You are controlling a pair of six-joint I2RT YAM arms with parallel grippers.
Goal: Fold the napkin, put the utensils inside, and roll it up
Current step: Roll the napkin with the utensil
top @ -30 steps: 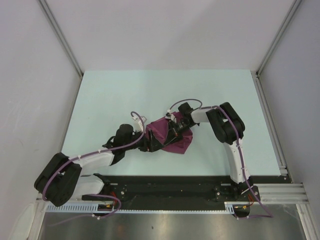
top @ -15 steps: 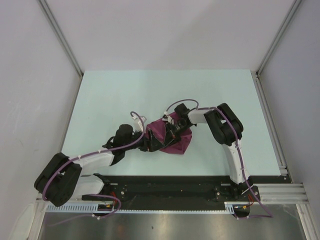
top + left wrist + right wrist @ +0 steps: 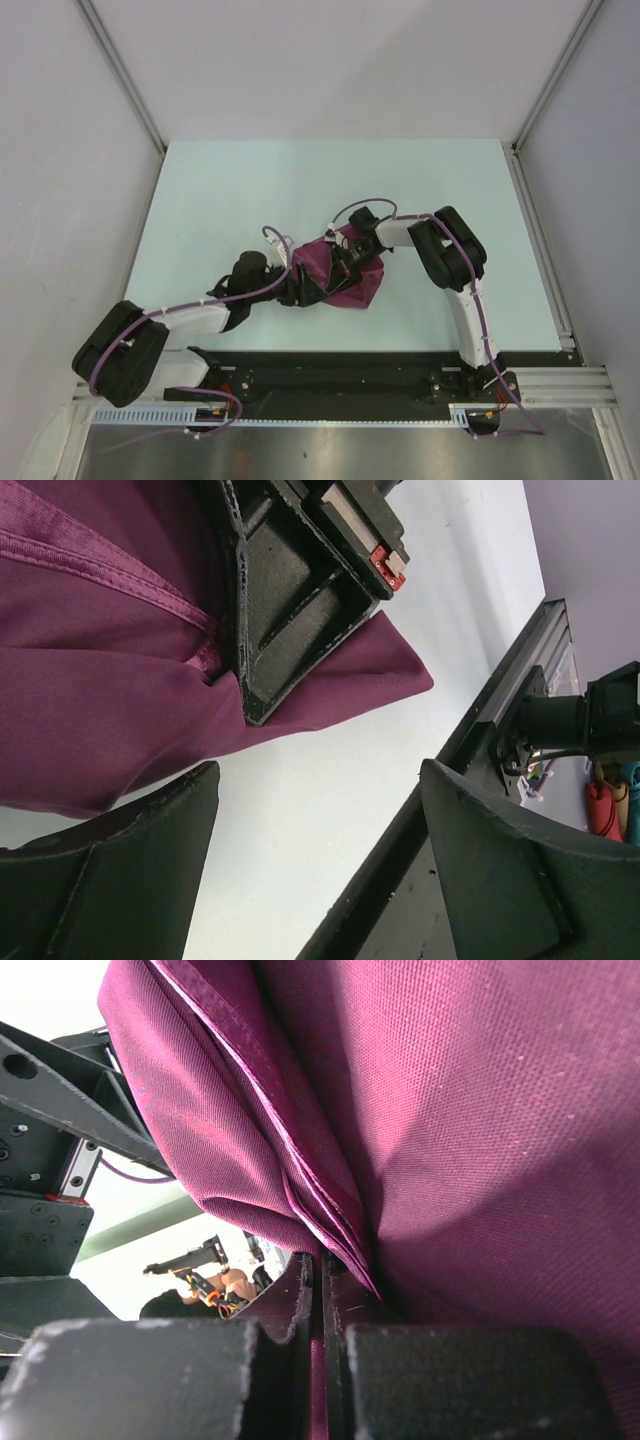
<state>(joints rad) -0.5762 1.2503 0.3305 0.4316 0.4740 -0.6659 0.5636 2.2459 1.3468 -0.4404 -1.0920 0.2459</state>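
Tabletop [image 3: 230, 180] pale mint, walls [image 3: 340, 60] white

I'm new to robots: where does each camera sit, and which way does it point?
Top external: fixed high behind the robot, looking down on the table; the left arm and right arm meet at the napkin.
Left wrist: on the left arm, looking past its open left gripper at the napkin's corner.
Right wrist: on the right arm, close against the cloth; the right gripper is shut on a fold.
Shared: all see the napkin; left wrist also catches the right gripper.
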